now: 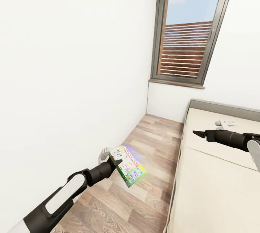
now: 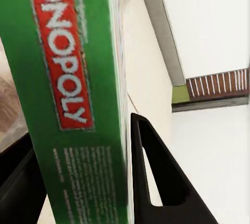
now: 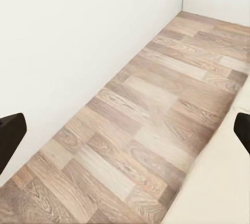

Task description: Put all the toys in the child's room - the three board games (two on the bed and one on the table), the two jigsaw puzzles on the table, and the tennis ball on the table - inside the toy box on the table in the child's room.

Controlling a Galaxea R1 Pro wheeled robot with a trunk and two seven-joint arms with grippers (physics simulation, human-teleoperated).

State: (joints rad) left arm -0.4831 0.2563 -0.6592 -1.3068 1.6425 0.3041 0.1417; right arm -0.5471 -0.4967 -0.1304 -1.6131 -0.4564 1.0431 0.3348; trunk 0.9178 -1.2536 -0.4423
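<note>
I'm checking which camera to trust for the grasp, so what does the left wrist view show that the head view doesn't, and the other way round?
Left wrist view: the red MONOPOLY lettering on the game box's green edge, held between black fingers.
Head view: the box's colourful face, the right gripper over the bed, the wood floor.
Both: the box in the left gripper, the window, white walls.

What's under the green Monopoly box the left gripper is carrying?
The green printed Monopoly board game box, clamped in the left gripper, hangs over bare wood-plank floor between the white wall and the beige bed. The patch of floor directly beneath it is bare.
</note>
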